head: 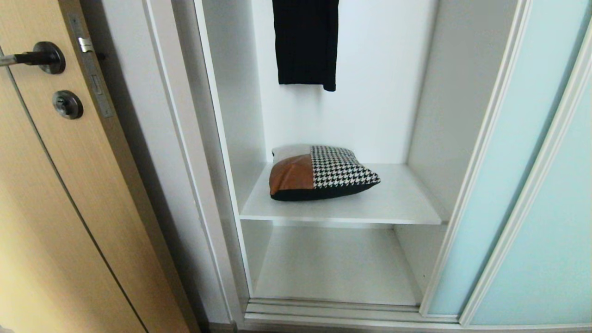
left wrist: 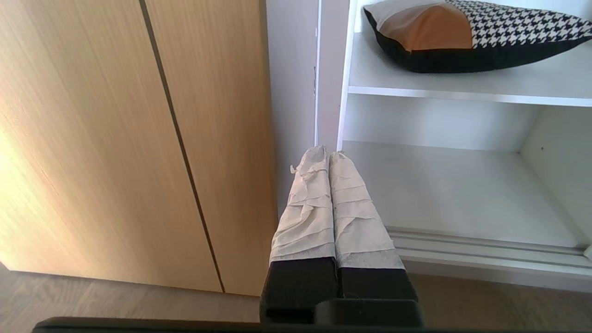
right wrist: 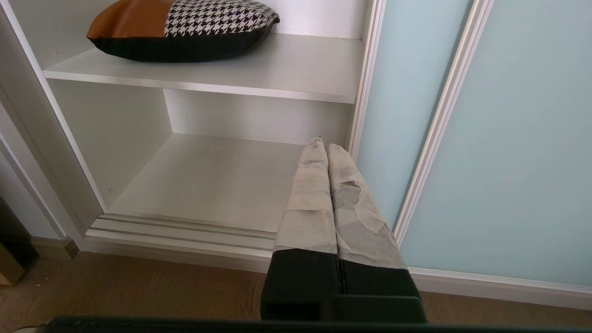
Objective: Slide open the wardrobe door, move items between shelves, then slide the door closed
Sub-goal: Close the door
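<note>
On upper shelf [head: 397, 199]: cushion [head: 319, 173], below black garment [head: 305, 41] | sliding door [head: 522, 185] right of cushion, open | left gripper [left wrist: 329, 155], right gripper [right wrist: 323, 147]: pressed together, empty, low before wardrobe

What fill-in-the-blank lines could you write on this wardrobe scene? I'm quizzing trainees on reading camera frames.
1. The patchwork cushion lies on the ____ of the two shelves in view.
2. The sliding wardrobe door stands ____, showing the shelves.
3. The lower shelf holds ____.
4. The left gripper and right gripper both have their fingers ____.

Missing words: upper; open; nothing; shut
</note>
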You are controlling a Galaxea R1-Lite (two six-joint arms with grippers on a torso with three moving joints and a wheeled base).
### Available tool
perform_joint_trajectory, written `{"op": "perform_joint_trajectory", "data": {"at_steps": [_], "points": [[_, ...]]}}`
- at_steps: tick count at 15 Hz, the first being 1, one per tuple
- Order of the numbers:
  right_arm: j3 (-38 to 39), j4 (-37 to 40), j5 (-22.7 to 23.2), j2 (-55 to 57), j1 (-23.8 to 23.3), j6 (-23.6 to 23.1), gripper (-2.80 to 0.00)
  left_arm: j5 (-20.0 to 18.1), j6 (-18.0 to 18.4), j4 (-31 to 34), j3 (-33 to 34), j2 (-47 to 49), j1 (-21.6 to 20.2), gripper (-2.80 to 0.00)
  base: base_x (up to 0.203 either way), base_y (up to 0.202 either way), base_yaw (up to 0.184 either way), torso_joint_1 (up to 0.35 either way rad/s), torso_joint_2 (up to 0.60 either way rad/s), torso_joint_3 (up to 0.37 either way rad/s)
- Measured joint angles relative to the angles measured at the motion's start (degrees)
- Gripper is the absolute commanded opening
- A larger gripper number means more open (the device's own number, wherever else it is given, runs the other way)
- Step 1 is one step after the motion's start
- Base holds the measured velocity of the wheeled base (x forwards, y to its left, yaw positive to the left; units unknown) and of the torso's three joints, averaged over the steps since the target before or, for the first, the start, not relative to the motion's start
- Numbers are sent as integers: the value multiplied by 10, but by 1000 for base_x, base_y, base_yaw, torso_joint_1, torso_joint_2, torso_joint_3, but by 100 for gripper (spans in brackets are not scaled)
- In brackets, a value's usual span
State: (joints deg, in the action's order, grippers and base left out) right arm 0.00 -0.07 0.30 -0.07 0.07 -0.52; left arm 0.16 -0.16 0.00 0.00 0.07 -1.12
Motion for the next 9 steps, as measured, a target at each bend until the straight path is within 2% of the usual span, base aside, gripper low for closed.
{"op": "perform_joint_trajectory", "data": {"at_steps": [9], "points": [[0, 0, 0, 0, 0, 0, -280, 0, 0, 0, 0, 0, 0, -280, 0, 0, 0, 0, 0, 0]]}}
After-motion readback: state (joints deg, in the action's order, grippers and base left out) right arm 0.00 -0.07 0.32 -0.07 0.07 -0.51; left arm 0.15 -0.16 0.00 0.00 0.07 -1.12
